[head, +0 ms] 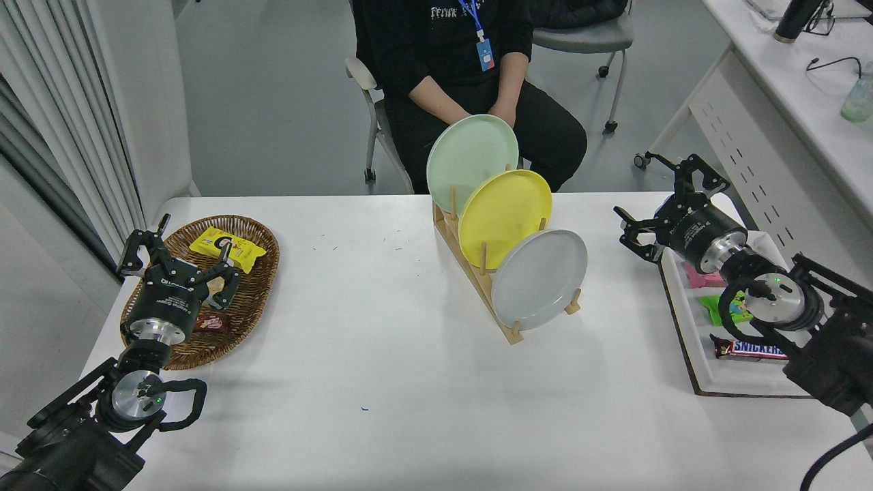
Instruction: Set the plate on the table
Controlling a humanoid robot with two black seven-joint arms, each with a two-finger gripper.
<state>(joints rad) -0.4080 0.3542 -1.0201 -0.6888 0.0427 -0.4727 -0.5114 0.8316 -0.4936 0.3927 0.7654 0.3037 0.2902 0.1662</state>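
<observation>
The pale grey plate (540, 278) stands on edge in the front slot of a wooden rack (477, 279) on the white table (382, 382). A yellow plate (505, 217) and a mint green plate (472, 160) stand behind it in the same rack. My right gripper (660, 199) is open and empty, to the right of the rack near the table's far right edge, well apart from the grey plate. My left gripper (179, 249) is open and parked at the lower left, over a wicker basket.
A wicker basket (256, 300) with snack packets sits at the left. A white tray (702, 372) with snack bars lies at the right edge under my right arm. A person sits at the far side behind the rack. A white desk stands at the far right.
</observation>
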